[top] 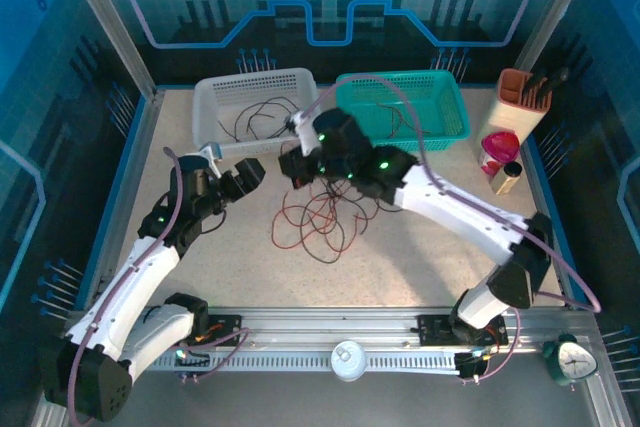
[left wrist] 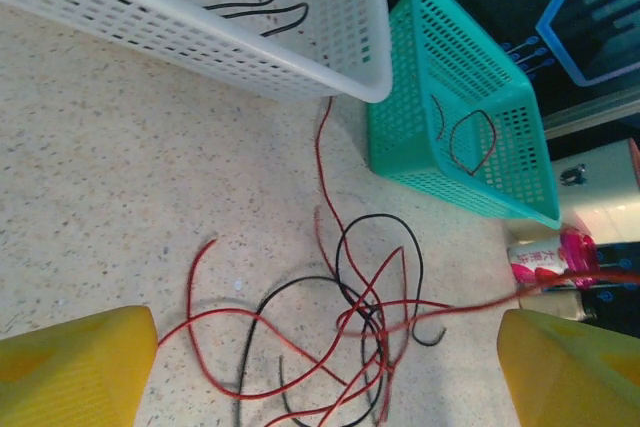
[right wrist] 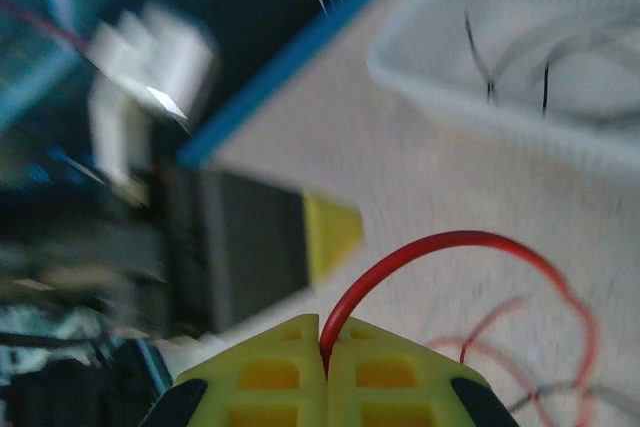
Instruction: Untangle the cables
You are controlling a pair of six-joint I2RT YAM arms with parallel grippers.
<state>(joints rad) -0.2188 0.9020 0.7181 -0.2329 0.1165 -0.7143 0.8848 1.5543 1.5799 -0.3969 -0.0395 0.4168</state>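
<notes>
Right hand (right wrist: 325,332) was pressed together on a red cable (right wrist: 450,237) above the tangle of cables (top: 322,219) on the worktop (top: 400,267), left hand (top: 243,175) spread near it, white basket (top: 212,95) and teal basket (top: 452,105) behind

- Table (top: 250,267): speckled beige top with a metal rail along the edge at 6 o'clock.
- White basket (top: 205,112): stands at 11 o'clock near the far edge, with thin dark wires inside.
- Teal basket (top: 455,112): stands at 1 o'clock, just beside the white basket.
- Cables (top: 318,217): red and black loops in a loose tangle near the table centre, at 6 o'clock from the gap between the baskets.
- Orange holder (top: 520,97): upright at 2 o'clock in the far right corner, with dark tools inside.
- Pink bottle (top: 498,150) and small dark-capped container (top: 508,180): at 6 o'clock from the holder, just beside it.
- White round disc (top: 348,359): on the rail at 6 o'clock.
- Clock (top: 573,359): at 5 o'clock, near corner.
</notes>
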